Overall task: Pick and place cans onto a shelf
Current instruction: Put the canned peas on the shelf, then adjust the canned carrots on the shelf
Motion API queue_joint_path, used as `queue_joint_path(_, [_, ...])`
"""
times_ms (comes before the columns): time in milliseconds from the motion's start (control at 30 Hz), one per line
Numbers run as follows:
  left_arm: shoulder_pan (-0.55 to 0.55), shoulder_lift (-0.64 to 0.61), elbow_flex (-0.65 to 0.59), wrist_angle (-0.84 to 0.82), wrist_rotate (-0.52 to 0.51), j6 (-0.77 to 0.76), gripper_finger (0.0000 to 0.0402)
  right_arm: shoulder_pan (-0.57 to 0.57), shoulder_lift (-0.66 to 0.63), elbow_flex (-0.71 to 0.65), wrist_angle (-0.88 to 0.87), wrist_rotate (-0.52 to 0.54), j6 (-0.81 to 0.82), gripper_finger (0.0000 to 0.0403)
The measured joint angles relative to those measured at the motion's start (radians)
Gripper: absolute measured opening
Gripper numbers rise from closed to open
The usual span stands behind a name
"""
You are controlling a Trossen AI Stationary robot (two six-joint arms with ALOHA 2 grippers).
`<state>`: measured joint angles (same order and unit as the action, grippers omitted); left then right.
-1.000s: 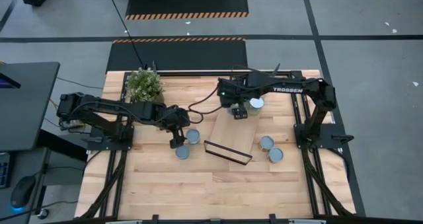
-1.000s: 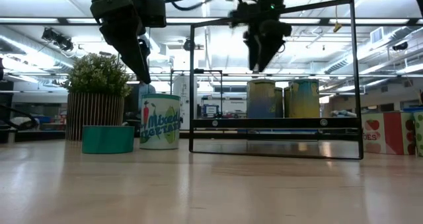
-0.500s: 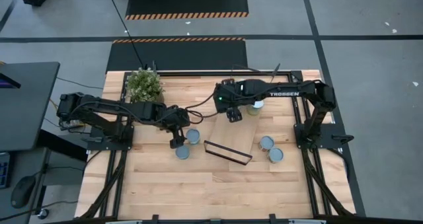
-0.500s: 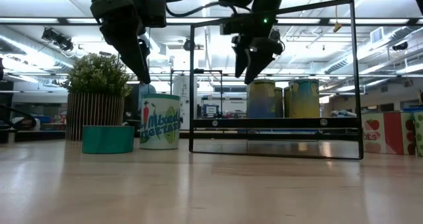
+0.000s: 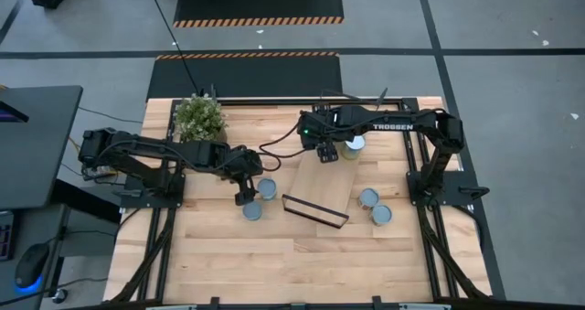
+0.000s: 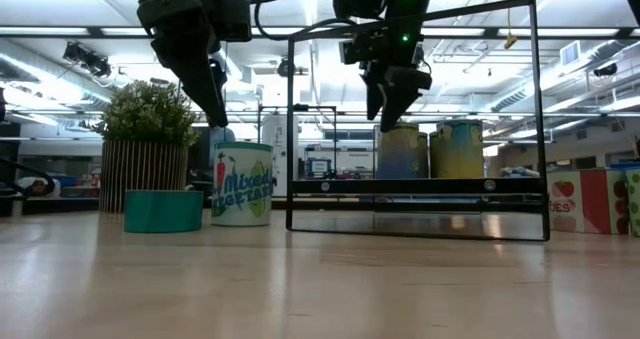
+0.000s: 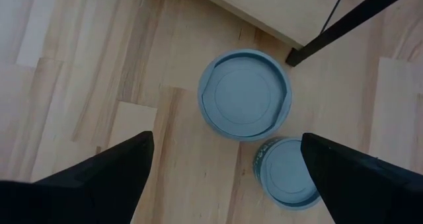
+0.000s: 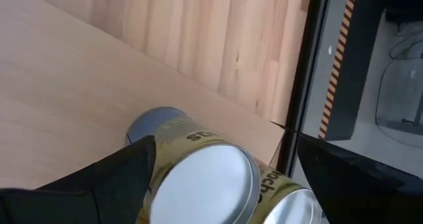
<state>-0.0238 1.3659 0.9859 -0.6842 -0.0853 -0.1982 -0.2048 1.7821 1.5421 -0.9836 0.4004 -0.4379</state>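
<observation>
A: What is seen on the table from above?

B: A light-wood shelf (image 5: pixel 322 189) with a thin black rail at its near end is laid at an angle near the middle of the table (image 5: pixel 274 264). Two cans (image 5: pixel 261 200) are stood just left of it, and two more cans (image 5: pixel 375 207) just right of it. A further can (image 5: pixel 353 144) is seen at the shelf's far end, and in the right wrist view cans with yellow labels (image 8: pixel 198 174) are shown on the shelf there.

A: Where are the grippers placed?

B: The left gripper (image 5: pixel 245 193) is held above the two left cans, its jaws spread wide and empty. The right gripper (image 5: pixel 326 153) is held over the shelf's far end, above the cans there, its jaws also spread, with nothing pinched. A potted plant (image 5: pixel 199 116) is stood at the table's far left.
</observation>
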Motion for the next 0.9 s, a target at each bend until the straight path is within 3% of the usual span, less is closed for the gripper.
queue_joint_path(467, [0.000, 0.000, 0.000, 0.000, 0.000, 0.000, 0.0388, -0.001, -0.014, 0.035, -0.059, 0.022, 0.043, 0.0375])
queue_joint_path(700, [0.000, 0.000, 0.000, 0.000, 0.000, -0.001, 0.0388, 0.090, -0.154, 0.017, -0.061, 0.019, 0.097, 0.0375])
queue_joint_path(900, [0.000, 0.000, 0.000, 0.000, 0.000, 0.000, 0.0388, 0.157, -0.303, -0.115, -0.069, 0.060, 0.248, 0.0375])
